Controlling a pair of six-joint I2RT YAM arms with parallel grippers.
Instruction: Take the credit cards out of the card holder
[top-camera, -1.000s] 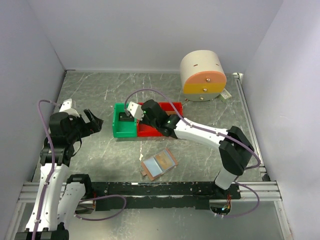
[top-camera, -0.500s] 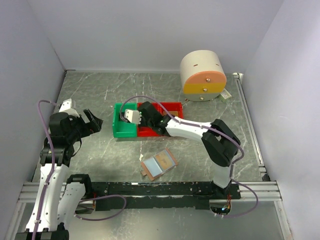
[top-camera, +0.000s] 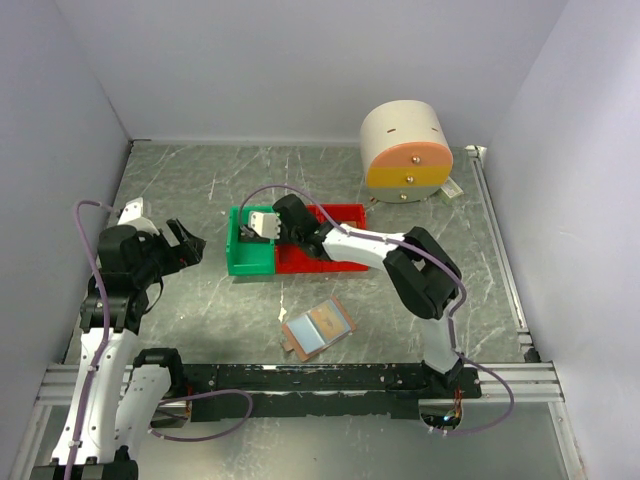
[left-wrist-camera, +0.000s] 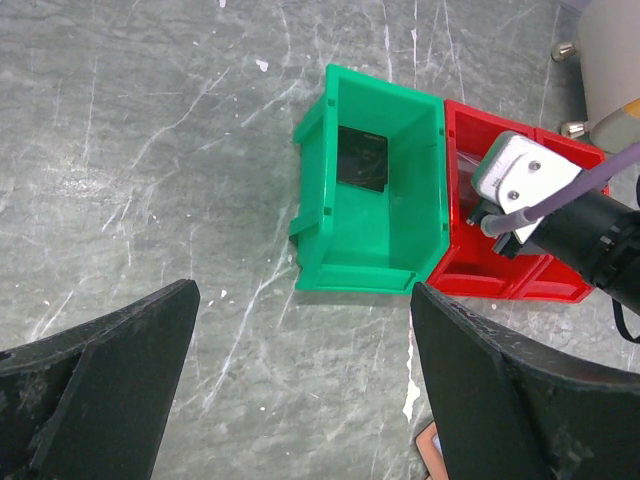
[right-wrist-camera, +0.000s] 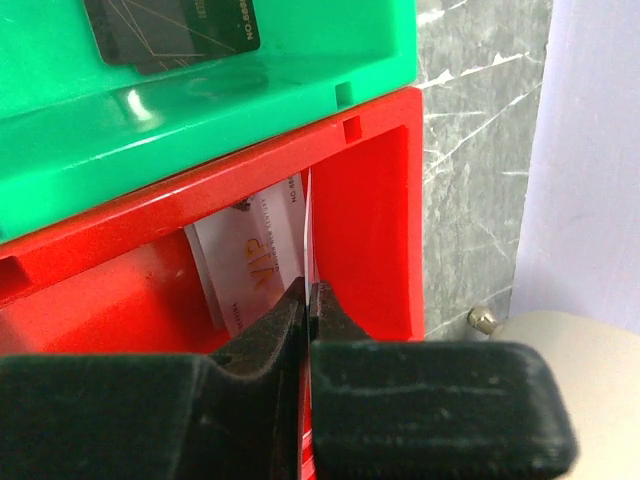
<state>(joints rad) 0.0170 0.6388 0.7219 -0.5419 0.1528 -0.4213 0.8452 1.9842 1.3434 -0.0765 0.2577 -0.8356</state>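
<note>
Credit card transfer is proceeding at the right gripper (right-wrist-camera: 306, 292), whose jaws are pressing together. A thin pale edge (right-wrist-camera: 306, 230) is running out from between the tips. This reads as a held card seen edge-on, though its face is not showing.

The tips are hanging inside the red bin (right-wrist-camera: 365, 230), close beside its end wall. A pale printed card (right-wrist-camera: 250, 265) is lying on the bin floor just beside the tips. In the adjoining green bin (right-wrist-camera: 200, 130) a dark card (right-wrist-camera: 170, 30) is lying flat.

The card holder (top-camera: 318, 328) is lying open on the table (top-camera: 200, 180), nearer the arm bases and well apart from both bins. Whether it is hiding further cards cannot be told. The left gripper (top-camera: 186, 243) is hovering with its jaws wide apart, off to the left of the bins and touching nothing.

Recommendations for the step in hand, as judgement:
- The card should be going below the rim before the jaws part, so that it is not tipping over the wall.
- The jaws should be opening only slightly, since the end wall is leaving little room on that side.
- The withdrawal should be going straight up, to avoid dragging the pale card or shifting the bin.
</note>
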